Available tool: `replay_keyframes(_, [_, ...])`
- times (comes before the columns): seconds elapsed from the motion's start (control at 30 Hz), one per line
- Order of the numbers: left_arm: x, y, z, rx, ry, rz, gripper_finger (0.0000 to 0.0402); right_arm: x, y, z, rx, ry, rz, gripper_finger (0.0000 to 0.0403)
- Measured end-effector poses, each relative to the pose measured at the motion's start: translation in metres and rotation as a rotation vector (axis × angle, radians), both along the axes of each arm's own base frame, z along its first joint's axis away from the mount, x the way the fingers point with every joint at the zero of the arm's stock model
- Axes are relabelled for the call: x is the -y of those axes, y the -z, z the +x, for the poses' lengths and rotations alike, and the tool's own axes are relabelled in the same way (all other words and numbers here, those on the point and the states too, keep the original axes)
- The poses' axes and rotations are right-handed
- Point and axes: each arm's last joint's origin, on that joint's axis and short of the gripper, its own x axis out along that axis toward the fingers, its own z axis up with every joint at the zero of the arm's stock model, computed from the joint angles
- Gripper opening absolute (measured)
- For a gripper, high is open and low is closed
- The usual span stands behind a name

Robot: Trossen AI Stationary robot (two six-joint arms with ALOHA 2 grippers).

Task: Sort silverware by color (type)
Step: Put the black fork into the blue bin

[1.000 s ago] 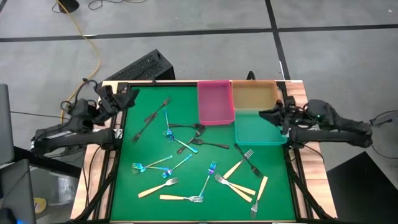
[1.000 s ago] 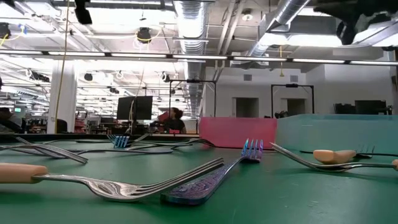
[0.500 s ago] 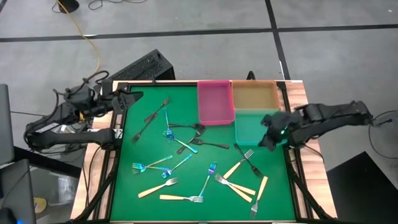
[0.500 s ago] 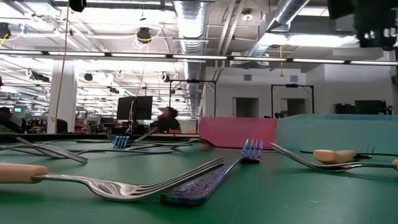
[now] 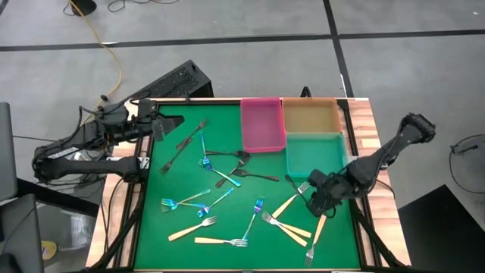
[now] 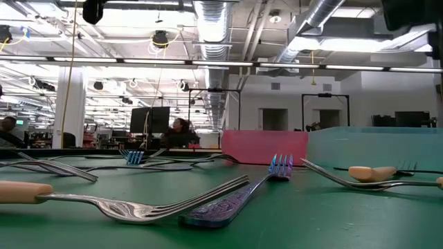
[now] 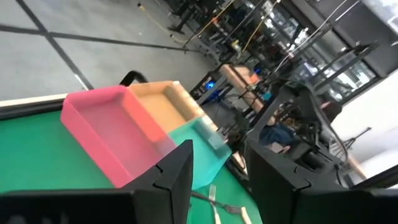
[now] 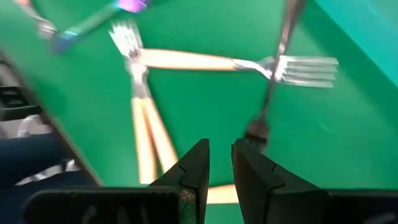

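Slim forks lie scattered flat on the green mat (image 5: 227,114): tan-handled ones such as (image 5: 291,202), blue ones such as (image 5: 255,215), and black ones such as (image 5: 299,192). My right gripper (image 5: 314,199) (image 8: 221,168) hovers over the right-hand cluster, its fingers open by a narrow gap. Just ahead of them lie the black fork's head and a tan-handled fork (image 8: 186,60). My left gripper (image 5: 173,121) (image 7: 217,180) is open and empty above the mat's far left corner.
Three bins stand at the mat's far right: pink (image 5: 263,123), tan (image 5: 309,115) and teal (image 5: 317,155). Wooden rails edge the table. More forks lie across the mat's middle and near side. A person (image 6: 178,131) sits in the room behind.
My right gripper has swung from above the teal bin toward the near edge and leftward, and has come down over the forks at the mat's right. My left gripper has reached a little farther right over the mat's far left corner. No fork has moved.
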Motion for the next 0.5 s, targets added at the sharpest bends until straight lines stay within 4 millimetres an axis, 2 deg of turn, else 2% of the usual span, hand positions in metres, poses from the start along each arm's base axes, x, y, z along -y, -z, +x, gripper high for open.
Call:
replay_keyframes(0.13, [-0.002,0.004,0.008,-0.036,0.001,-0.010,0.0129,-0.006,0.012,0.007,-0.054,-0.016,-0.032,0.0094])
replay_keyframes(0.23, [-0.003,0.007,0.012,-0.063,0.009,-0.010,0.0129,-0.008,0.020,0.012,-0.080,-0.029,-0.058,0.0110])
replay_keyframes(0.33, [-0.004,0.011,0.015,-0.103,0.009,-0.025,0.0129,-0.009,0.027,0.017,-0.118,-0.022,-0.079,0.0146])
replay_keyframes(0.5, [-0.005,0.015,0.020,-0.140,0.020,-0.042,0.0129,-0.011,0.039,0.023,-0.170,-0.023,-0.107,0.0229])
